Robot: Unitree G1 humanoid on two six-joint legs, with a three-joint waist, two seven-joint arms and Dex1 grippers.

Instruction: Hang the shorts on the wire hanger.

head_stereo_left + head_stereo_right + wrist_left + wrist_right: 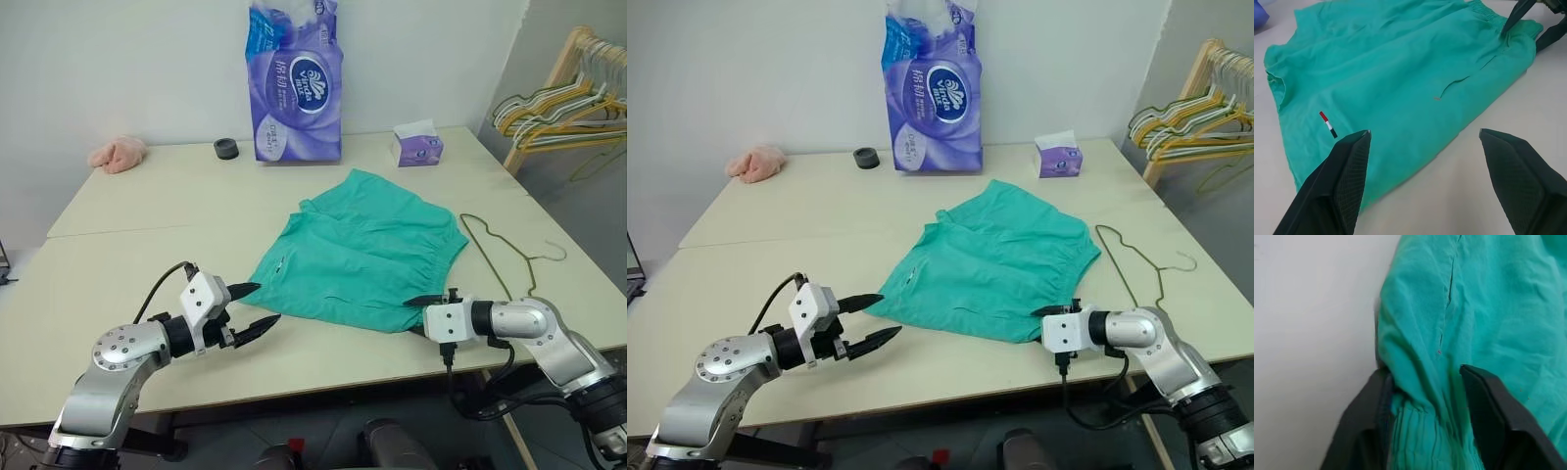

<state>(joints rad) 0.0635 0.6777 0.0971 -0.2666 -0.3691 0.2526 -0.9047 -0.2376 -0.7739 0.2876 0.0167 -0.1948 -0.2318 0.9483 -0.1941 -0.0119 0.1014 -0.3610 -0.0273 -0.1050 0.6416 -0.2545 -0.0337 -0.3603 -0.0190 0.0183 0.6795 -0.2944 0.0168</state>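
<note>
At the lower left of the head view, the left gripper (253, 305) hovered with its jaws spread wide and empty, just short of the near left hem of the shorts (362, 255). The shorts lay flat at mid-frame on the pale table (118, 264), waistband toward the right. At the lower right, the right gripper (416, 301) had its fingers (1488, 416) closing around a bunched fold at the waistband corner. Right of the shorts, near but apart, the wire hanger (505, 269) lay flat on the table.
</note>
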